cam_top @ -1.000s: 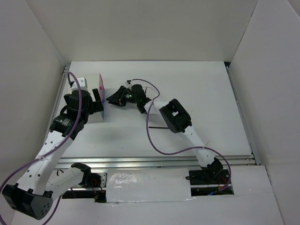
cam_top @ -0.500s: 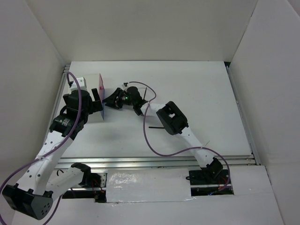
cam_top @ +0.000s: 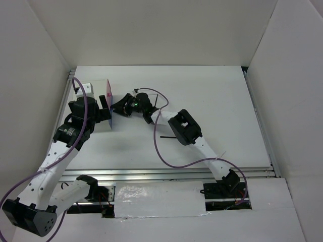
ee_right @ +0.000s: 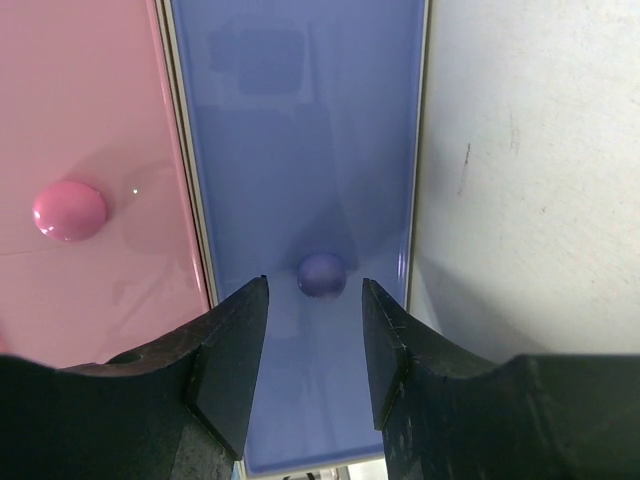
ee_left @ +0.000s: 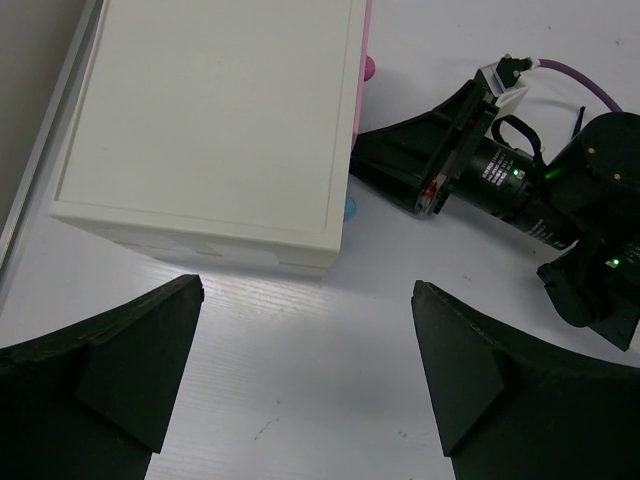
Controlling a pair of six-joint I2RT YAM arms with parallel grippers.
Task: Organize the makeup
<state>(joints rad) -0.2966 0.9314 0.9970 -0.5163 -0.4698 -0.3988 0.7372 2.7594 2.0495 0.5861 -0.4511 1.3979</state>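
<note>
Of the makeup, a thin black pencil [cam_top: 168,136] lies on the table under my right arm. The white box [cam_top: 95,96] stands at the left, its pink and blue drawer fronts facing right. My right gripper [cam_top: 120,107] points at those fronts. In the right wrist view its jaws [ee_right: 314,290] are open, with the blue drawer's knob [ee_right: 322,274] just beyond the tips and untouched. The pink knob [ee_right: 69,210] is to the left. My left gripper [ee_left: 305,300] hangs wide open and holds nothing, just in front of the white box [ee_left: 210,130].
White walls enclose the table on three sides. A purple cable [cam_top: 160,146] loops over the table from my right arm. Another thin dark stick [cam_top: 157,100] shows just behind the right wrist. Bare table lies to the right and at the back.
My right gripper has moved left, up to the box's drawer fronts, and has stayed there for the last half second. The left arm has not moved.
</note>
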